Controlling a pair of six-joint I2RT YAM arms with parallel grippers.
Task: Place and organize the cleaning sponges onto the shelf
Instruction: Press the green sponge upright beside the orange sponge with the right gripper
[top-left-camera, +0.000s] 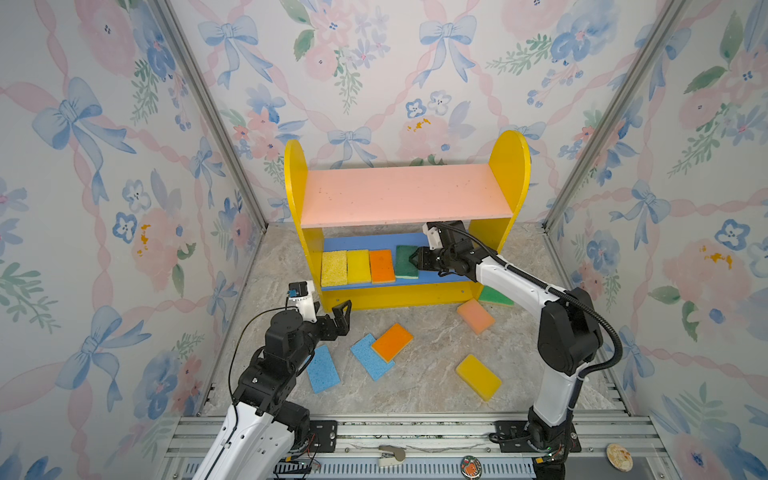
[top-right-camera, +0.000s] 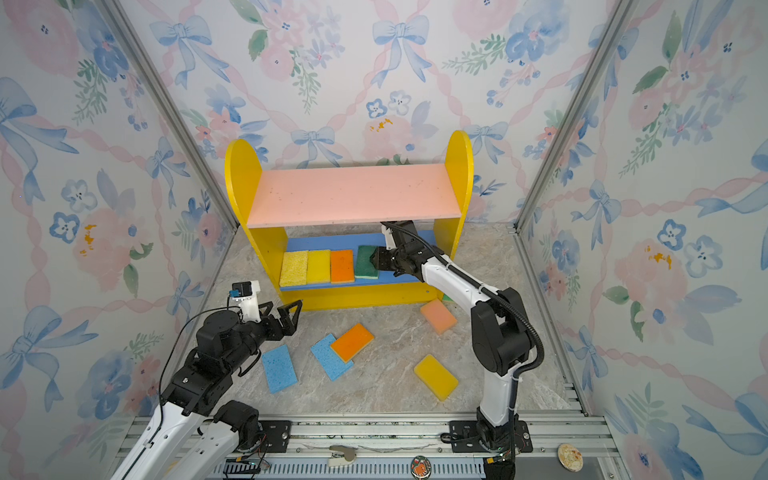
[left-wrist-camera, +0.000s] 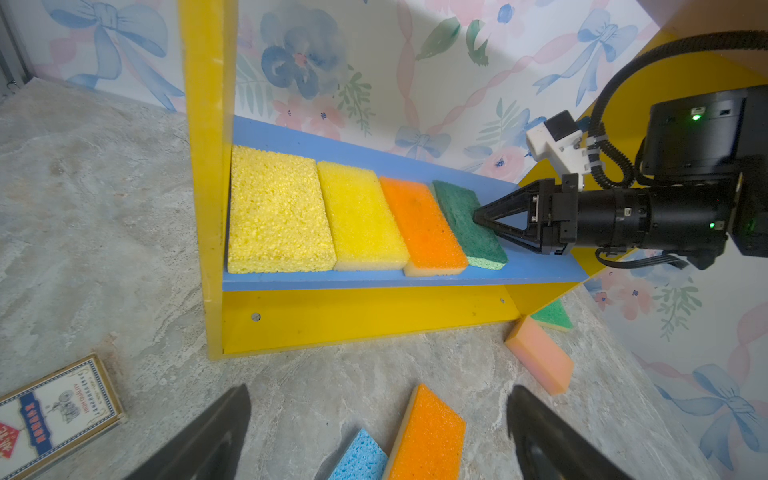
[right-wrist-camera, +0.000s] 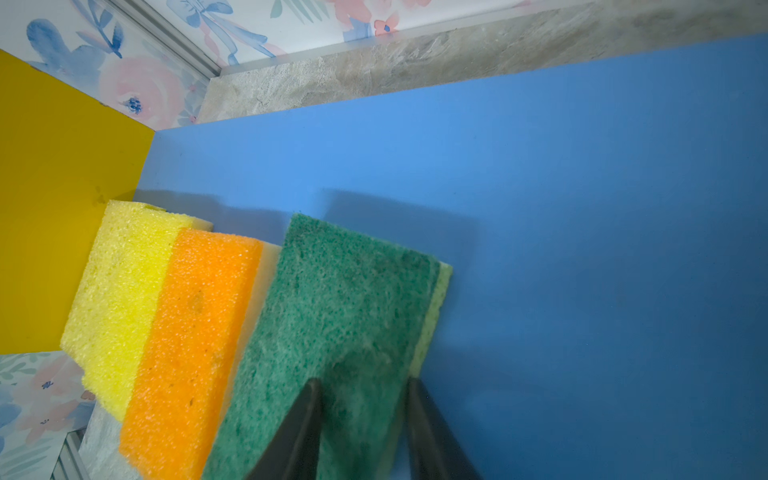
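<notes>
The shelf (top-left-camera: 407, 195) stands at the back, and nothing lies on its pink upper board. On its blue lower board (right-wrist-camera: 582, 208) four cleaning sponges lie in a row: porous yellow (top-left-camera: 333, 268), yellow (top-left-camera: 358, 266), orange (top-left-camera: 382, 266) and dark green (top-left-camera: 405, 259). My right gripper (right-wrist-camera: 361, 382) reaches under the pink board. It is shut on the dark green sponge (right-wrist-camera: 340, 299), one finger on its top face and one at its long edge. My left gripper (left-wrist-camera: 379, 392) hovers open over the floor by the shelf's left front corner. Several sponges lie on the floor: two blue (top-left-camera: 323, 369), orange (top-left-camera: 392, 341), yellow (top-left-camera: 478, 376), peach (top-left-camera: 476, 316) and green (top-left-camera: 494, 296).
A small printed box (left-wrist-camera: 54, 411) lies on the floor left of the shelf. Papered walls close in both sides and the back. A metal rail (top-left-camera: 395, 432) with small odd items runs along the front edge. The right third of the blue board is bare.
</notes>
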